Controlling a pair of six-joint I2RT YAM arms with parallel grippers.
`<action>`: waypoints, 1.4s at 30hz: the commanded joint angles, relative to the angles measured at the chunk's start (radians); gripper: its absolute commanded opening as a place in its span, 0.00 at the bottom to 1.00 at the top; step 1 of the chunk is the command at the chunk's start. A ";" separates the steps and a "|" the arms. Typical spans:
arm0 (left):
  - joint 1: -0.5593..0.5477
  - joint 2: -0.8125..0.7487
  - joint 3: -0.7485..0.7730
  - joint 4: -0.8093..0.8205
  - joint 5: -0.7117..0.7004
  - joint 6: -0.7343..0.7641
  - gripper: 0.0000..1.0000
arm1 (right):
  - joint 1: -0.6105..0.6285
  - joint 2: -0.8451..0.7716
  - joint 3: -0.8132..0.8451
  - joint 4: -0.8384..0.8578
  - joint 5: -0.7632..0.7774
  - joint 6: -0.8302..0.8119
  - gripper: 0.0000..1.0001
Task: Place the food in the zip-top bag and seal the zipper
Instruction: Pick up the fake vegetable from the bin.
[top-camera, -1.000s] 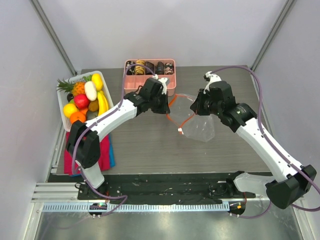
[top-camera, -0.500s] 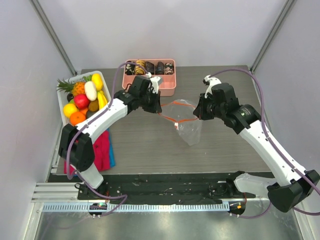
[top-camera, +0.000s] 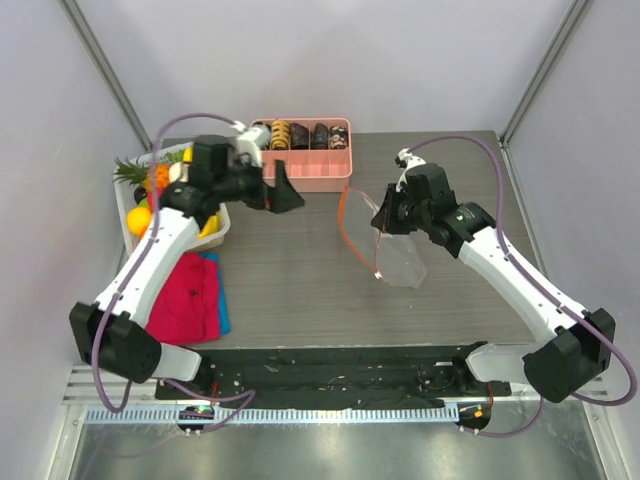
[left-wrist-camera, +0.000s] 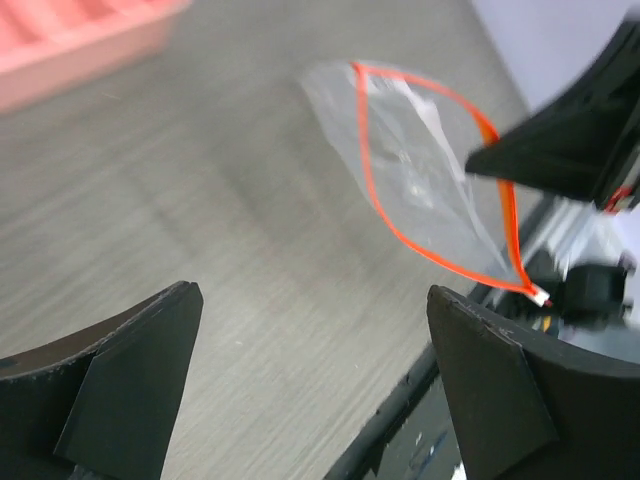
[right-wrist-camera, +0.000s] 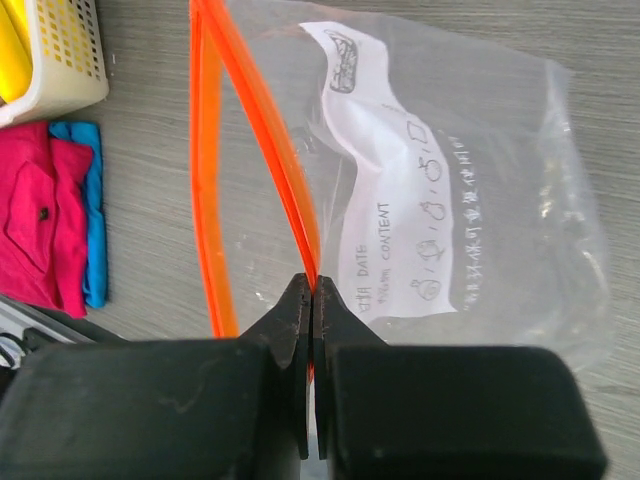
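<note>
Clear plastic zip-top bag (top-camera: 402, 258) sits over the mid-right worktop (top-camera: 290, 290), gripped by the R claw (top-camera: 385, 213). R claw is clenched on the orange-red zipper (top-camera: 345, 228); in the R wrist view the tips pinch one side of the strip. Bag mouth gapes, w/ the strip forming a loop facing the L side, and the small white slider (top-camera: 378, 275) is at its near end. A white label w/ writing shows on the bag. Can't tell if the bag's lower edge touches the worktop.

L claw (top-camera: 285, 190) is released, fingers spread wide w/ nothing btw them, just in front of the pink tray (top-camera: 310, 172) and well apart from the bag.

Food (top-camera: 157, 178) is in the white basket (top-camera: 222, 230) at the far L, partly hidden by the L arm; pineapple & a yellow fruit (top-camera: 138, 218) show. Red cloth (top-camera: 185, 295) lies just near-side of the basket.
</note>
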 joint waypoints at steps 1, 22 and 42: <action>0.198 -0.114 -0.025 -0.049 0.083 -0.057 1.00 | -0.003 0.009 -0.005 0.083 0.000 0.077 0.01; 0.694 0.233 0.348 -0.203 -0.387 -0.002 0.81 | -0.003 0.151 0.025 0.132 0.066 0.163 0.01; 0.568 0.490 0.460 -0.161 -0.545 -0.003 0.69 | -0.003 0.156 0.021 0.132 0.055 0.160 0.01</action>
